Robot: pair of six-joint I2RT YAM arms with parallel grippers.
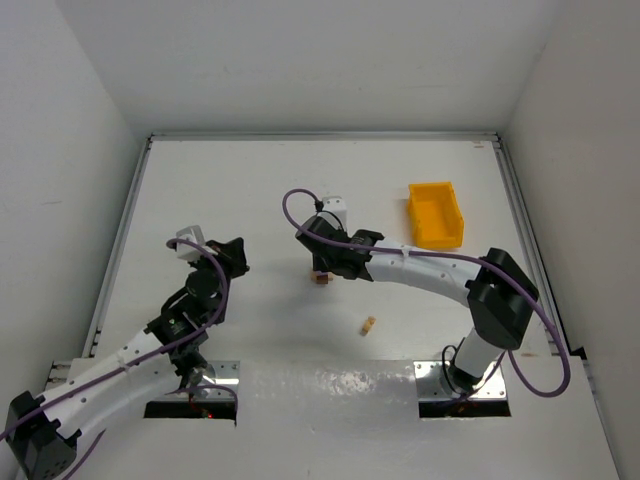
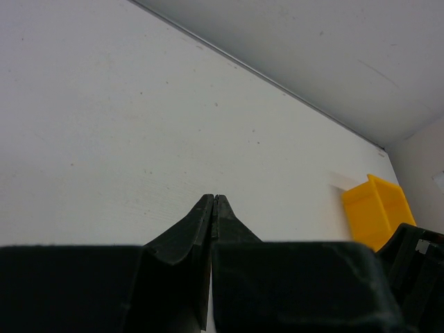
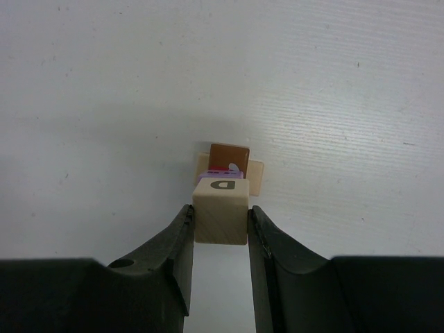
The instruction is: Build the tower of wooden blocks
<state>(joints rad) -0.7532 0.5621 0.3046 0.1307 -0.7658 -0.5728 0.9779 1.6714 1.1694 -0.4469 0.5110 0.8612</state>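
My right gripper [image 3: 220,208] is shut on a pale tan cube [image 3: 220,220] marked with a dark letter D. It holds the cube just over a small stack: a dark brown block [image 3: 229,155], a purple block [image 3: 208,178] and a pale tan piece [image 3: 256,175] under them. In the top view the stack [image 1: 320,280] shows just below the right gripper [image 1: 325,264]. One loose pale tan block [image 1: 369,325] lies on the table nearer the arm bases. My left gripper [image 2: 214,198] is shut and empty, and in the top view it [image 1: 234,254] is left of the stack.
A yellow plastic bin [image 1: 436,214] stands at the back right and also shows in the left wrist view [image 2: 378,211]. White walls close in the table on three sides. A purple cable loops over each arm.
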